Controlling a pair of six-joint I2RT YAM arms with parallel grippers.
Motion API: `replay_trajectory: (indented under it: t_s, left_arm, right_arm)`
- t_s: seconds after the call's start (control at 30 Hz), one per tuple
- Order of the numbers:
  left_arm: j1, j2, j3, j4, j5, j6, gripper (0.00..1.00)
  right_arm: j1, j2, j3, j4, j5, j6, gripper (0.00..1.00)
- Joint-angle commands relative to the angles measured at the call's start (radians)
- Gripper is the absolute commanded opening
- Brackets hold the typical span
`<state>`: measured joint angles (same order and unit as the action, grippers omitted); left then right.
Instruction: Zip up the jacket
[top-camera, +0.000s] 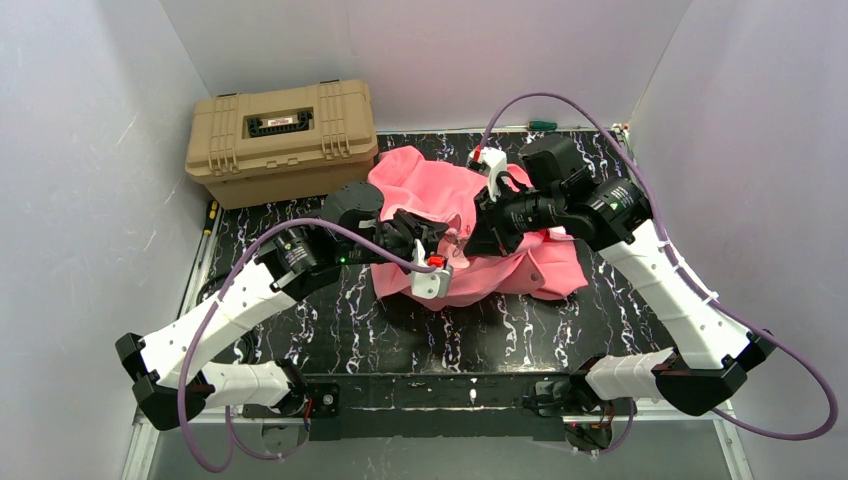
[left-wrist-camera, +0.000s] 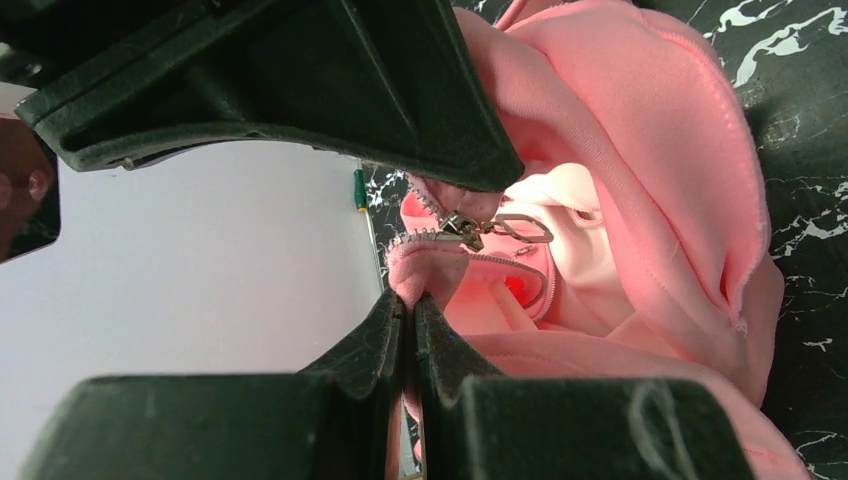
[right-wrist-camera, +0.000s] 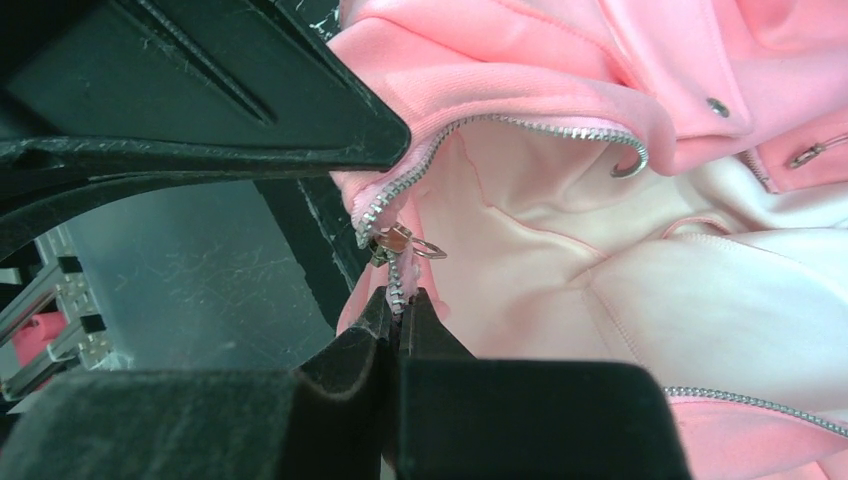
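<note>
My left gripper (left-wrist-camera: 409, 305) clamped on the soft salmon-pink hooded fabric jacket (left-wrist-camera: 640, 150) edge | my right gripper (right-wrist-camera: 400, 300) pinching its zipper tape | small silver metal slider (right-wrist-camera: 397, 241) just past my fingertips

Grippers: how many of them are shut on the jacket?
2. The left gripper pinches the jacket edge beside the zipper slider; the right gripper pinches it close to that slider.

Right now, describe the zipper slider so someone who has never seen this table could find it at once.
Look at the pink jacket heaped right of the tan case. On its open front edge, just beyond where the right gripper pinches it, sits the zipper slider. Unlike the flat round snap, it is a small silver block with a wire loop hanging off it.
</note>
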<state>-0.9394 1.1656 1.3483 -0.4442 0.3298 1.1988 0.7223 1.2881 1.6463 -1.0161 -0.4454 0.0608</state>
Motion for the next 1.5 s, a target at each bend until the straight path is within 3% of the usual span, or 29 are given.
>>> replay_trajectory:
  t_s: [0.0,0.4,1.13,1.47]
  left_arm:
    - [-0.013,-0.026,-0.013,-0.045,0.021,0.031,0.00]
    - [-0.022,-0.021,-0.009,-0.045,-0.005,0.044,0.00]
    - [-0.023,-0.021,0.007,0.005,-0.047,0.049,0.00]
    - [-0.022,-0.022,0.009,0.004,-0.013,0.036,0.00]
  right_arm:
    - [0.002,-0.019,0.026,0.019,-0.094,0.036,0.01]
    - [0.002,-0.012,0.010,-0.004,-0.180,0.038,0.01]
    - [-0.004,-0.005,-0.079,-0.033,-0.160,0.016,0.01]
    - [-0.004,0.013,-0.037,0.007,-0.102,0.034,0.01]
